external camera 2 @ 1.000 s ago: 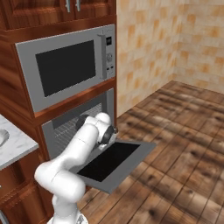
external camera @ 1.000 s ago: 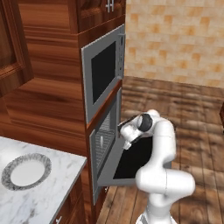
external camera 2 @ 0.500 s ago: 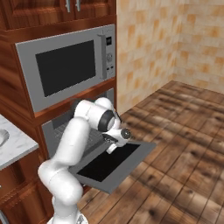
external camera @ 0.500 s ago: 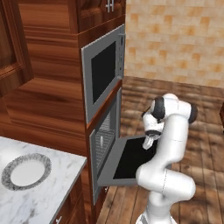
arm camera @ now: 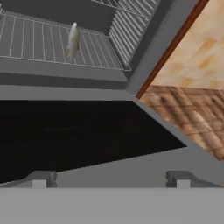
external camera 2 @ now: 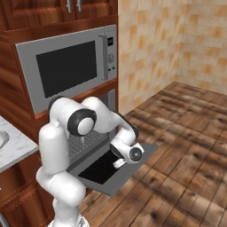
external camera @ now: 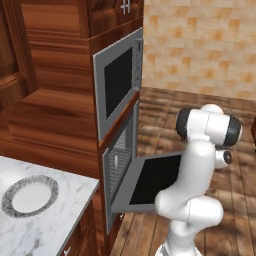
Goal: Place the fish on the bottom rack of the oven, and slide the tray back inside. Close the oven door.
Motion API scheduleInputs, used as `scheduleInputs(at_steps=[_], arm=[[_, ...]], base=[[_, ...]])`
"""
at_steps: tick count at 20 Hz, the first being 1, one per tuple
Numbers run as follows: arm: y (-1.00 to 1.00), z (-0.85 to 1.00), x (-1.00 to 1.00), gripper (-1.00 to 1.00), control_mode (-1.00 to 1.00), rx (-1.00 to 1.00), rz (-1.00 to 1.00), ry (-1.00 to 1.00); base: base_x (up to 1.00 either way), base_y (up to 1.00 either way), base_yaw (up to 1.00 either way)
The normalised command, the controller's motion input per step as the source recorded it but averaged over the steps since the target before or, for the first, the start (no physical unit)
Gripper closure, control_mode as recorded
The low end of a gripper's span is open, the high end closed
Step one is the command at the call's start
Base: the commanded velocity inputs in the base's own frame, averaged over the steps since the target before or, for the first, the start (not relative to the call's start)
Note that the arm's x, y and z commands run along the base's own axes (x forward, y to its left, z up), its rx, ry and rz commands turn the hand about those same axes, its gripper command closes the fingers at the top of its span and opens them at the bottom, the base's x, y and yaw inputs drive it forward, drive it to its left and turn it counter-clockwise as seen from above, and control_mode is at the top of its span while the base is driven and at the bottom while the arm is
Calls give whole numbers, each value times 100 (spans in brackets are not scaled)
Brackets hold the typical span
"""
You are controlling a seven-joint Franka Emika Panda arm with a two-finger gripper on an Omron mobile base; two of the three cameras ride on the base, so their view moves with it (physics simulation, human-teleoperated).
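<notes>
1. The oven (external camera: 120, 165) stands open — its oven door (external camera: 150, 182) hangs flat.
2. The fish (arm camera: 73, 41) lies on the bottom rack (arm camera: 39, 43), inside the cavity.
3. The gripper (arm camera: 109, 179) hovers over the door's outer edge — fingers spread, empty.

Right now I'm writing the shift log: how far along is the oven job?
Done: the fish lies on the bottom rack, which sits inside the oven. In hand: the hand is open, holds nothing and hovers over the outer edge of the oven door, which lies folded down flat. Left: swing that door up and shut.
</notes>
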Motion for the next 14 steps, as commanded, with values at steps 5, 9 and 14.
scheduleInputs(at_steps=[5, 9, 14], arm=[[-100, 100, -87, -100, -100, 2, -5, 0], [-91, 95, -84, -100, -100, 0, -1, 6], [-33, -20, -27, -100, -100, 0, 3, 2]], base=[[0, 0, 0], [0, 0, 0], [0, 0, 0]])
